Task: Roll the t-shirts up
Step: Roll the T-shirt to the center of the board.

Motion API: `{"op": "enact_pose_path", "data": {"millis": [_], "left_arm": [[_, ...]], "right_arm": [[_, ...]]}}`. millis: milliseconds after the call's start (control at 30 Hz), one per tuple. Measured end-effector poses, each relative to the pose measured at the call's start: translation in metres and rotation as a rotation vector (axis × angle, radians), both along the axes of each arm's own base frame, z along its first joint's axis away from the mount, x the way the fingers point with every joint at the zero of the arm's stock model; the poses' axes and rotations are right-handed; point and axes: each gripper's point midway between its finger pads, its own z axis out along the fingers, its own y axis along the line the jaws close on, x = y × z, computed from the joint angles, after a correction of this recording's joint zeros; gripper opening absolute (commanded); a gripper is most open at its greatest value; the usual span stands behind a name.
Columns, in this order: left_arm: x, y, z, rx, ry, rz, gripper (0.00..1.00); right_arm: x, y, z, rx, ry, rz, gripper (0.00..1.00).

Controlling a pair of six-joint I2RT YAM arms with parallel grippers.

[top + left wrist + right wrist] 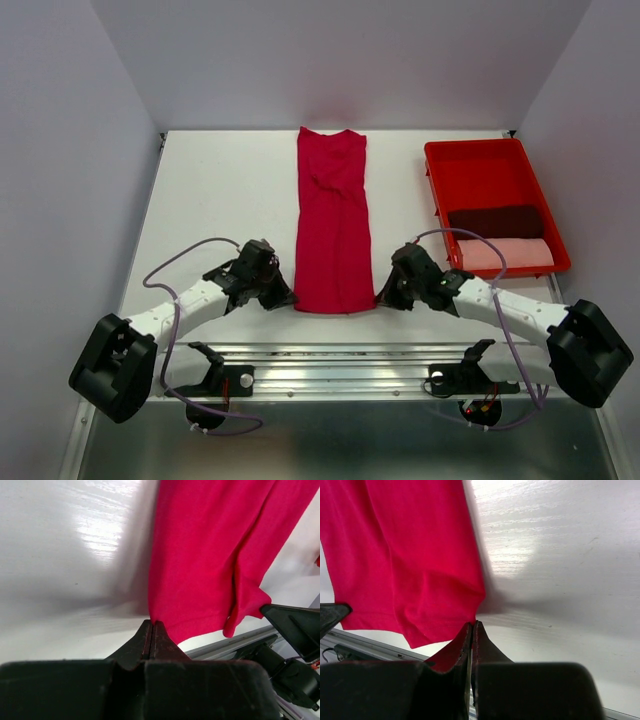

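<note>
On white table (220,190): crimson t-shirt (332,225), red tray (480,178).

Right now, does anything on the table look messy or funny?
Nothing stands out. The crimson t-shirt lies straight, folded into a long strip, near corners pinched by the left gripper and right gripper. A rolled maroon t-shirt and pink t-shirt sit neatly in the red tray.

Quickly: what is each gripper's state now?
Left gripper: closed on a near corner of the red t-shirt.
Right gripper: closed on its other near corner.
</note>
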Motion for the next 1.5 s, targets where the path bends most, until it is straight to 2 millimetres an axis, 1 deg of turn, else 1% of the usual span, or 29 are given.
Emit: {"op": "enact_pose_path", "data": {"millis": [200, 300, 467, 600, 767, 1033, 1167, 1367, 1500], "left_arm": [[0.011, -0.005, 0.012, 0.001, -0.014, 0.007, 0.00], [0.022, -0.008, 0.018, 0.021, -0.010, 0.022, 0.00], [0.037, -0.010, 0.022, 0.052, -0.014, 0.049, 0.00], [0.047, -0.013, 0.022, 0.073, -0.011, 0.062, 0.00], [0.061, -0.014, 0.025, 0.089, -0.022, 0.082, 0.00], [0.071, -0.002, 0.025, 0.093, -0.019, 0.137, 0.00], [0.075, 0.003, 0.024, 0.086, -0.012, 0.169, 0.00], [0.071, 0.005, 0.019, 0.074, 0.012, 0.187, 0.00], [0.073, 0.004, 0.014, 0.077, 0.020, 0.186, 0.00]], "right_arm": [[0.008, 0.001, 0.008, -0.006, -0.025, -0.014, 0.01], [0.017, 0.005, 0.014, -0.014, -0.043, -0.022, 0.01], [0.038, 0.013, 0.026, -0.037, -0.086, -0.031, 0.01], [0.051, 0.018, 0.028, -0.062, -0.103, -0.031, 0.01], [0.062, 0.019, 0.027, -0.098, -0.121, -0.029, 0.01], [0.072, 0.016, 0.028, -0.133, -0.145, -0.035, 0.01], [0.073, 0.016, 0.028, -0.136, -0.149, -0.034, 0.01], [0.073, 0.016, 0.025, -0.144, -0.145, -0.035, 0.01], [0.076, 0.016, 0.020, -0.163, -0.136, -0.035, 0.01]]}}
